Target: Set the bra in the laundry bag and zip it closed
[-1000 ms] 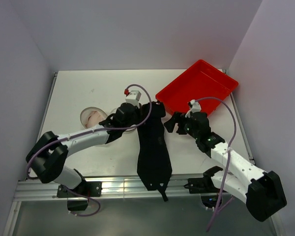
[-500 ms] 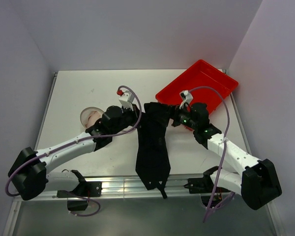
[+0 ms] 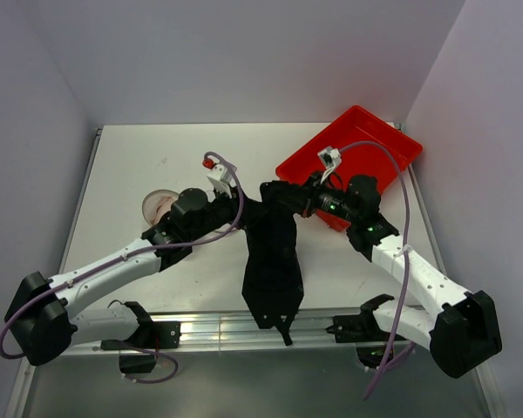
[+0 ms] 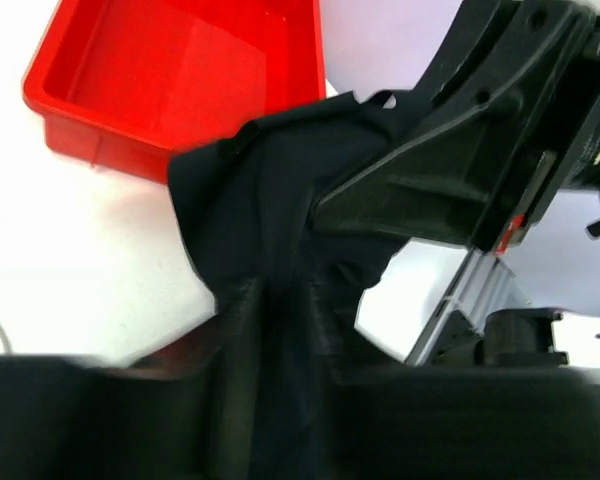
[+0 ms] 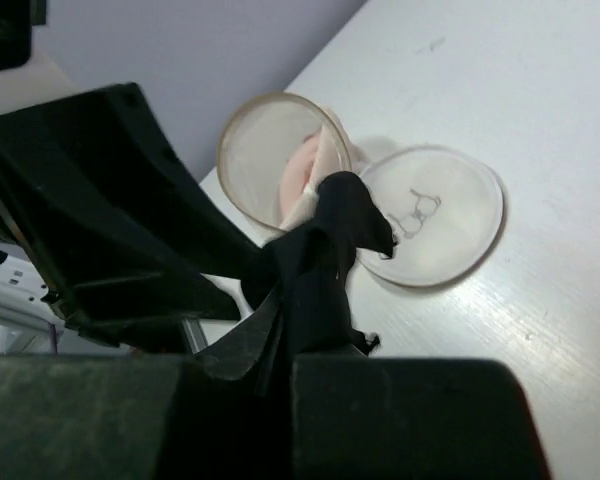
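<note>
Two arms meet mid-table in the top view. The left gripper (image 3: 247, 209) and right gripper (image 3: 286, 197) are both at the far end of the black bra (image 3: 273, 261), which trails from them to the near edge of the table (image 3: 131, 157). The laundry bag (image 3: 148, 202) sits left of the bra, partly hidden by the left arm. The red tray (image 3: 370, 144) is at the far right.

Left wrist: black fabric runs between the fingers (image 4: 240, 325). The gap is narrow and the view blurred, so can't tell if it is pinched or loose. The right gripper's body is just beyond, with the tray behind it.

Right wrist: jaws closed on a bunched fold of the bra. Beyond it the bag is open, with a pale pink item (image 5: 302, 182) inside. The lid (image 5: 440, 215) lies flat just beside the bag, squiggle mark up. The bra is outside the bag.
</note>
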Available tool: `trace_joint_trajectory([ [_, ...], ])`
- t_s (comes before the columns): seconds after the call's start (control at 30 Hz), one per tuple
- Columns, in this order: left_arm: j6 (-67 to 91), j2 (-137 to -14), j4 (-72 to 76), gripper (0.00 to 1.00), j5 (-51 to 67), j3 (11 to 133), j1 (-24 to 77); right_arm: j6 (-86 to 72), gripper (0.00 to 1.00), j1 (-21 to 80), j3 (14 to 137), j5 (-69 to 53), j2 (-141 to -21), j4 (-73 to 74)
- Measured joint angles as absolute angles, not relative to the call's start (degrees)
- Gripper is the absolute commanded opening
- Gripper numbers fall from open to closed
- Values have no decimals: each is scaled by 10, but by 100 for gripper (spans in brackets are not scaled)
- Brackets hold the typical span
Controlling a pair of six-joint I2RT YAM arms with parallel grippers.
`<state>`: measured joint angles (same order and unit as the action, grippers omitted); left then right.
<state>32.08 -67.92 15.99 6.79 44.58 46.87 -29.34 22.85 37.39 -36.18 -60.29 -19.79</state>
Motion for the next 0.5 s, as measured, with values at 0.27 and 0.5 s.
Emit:
trace_joint_trajectory([
  [0.27,326,-590,149,88,62,414,469,-297,0,228,410,-365,-558,-191],
  [0.5,327,-560,151,94,73,338,469,-293,0,228,453,-368,-534,-192],
])
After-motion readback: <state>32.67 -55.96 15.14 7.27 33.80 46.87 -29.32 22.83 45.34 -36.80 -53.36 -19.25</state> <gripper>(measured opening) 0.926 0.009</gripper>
